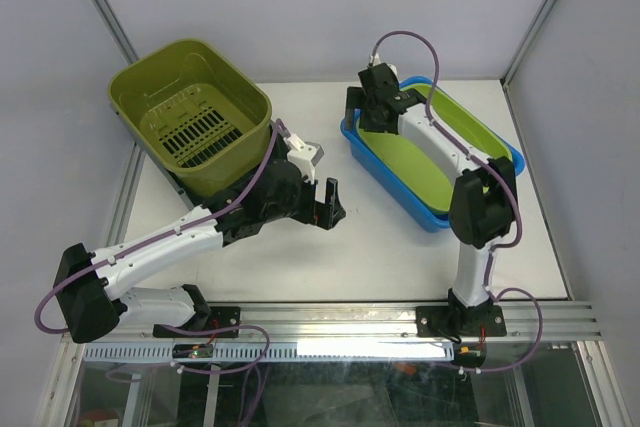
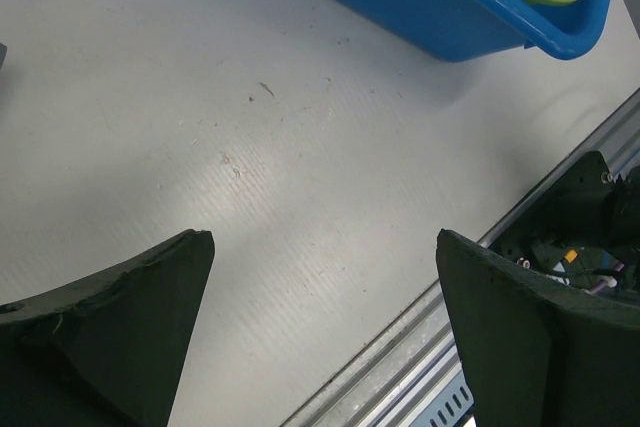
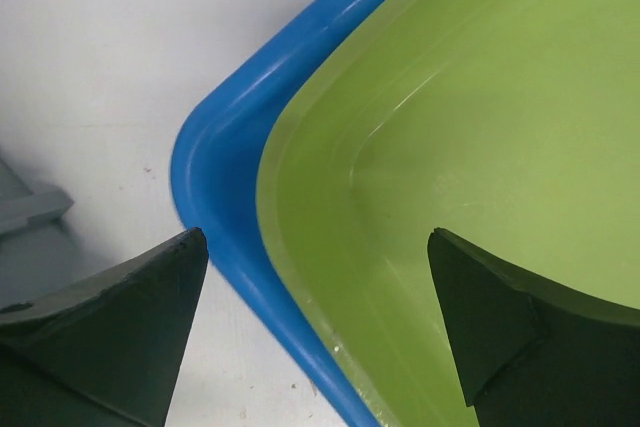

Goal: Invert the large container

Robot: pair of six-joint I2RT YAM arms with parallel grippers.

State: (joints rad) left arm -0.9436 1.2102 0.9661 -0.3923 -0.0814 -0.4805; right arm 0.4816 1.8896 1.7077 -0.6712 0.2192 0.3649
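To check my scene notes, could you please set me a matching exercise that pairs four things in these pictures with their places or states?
Things:
1. olive-green slotted plastic tub
2. blue rectangular plastic tray
3. lime-green plastic tray
4. left gripper

Places or states:
A. nested inside another tray
B. open, above bare table
C. far left, open side up
D. right side, holding a second tray

Pairs: 1-C, 2-D, 3-A, 4-B.
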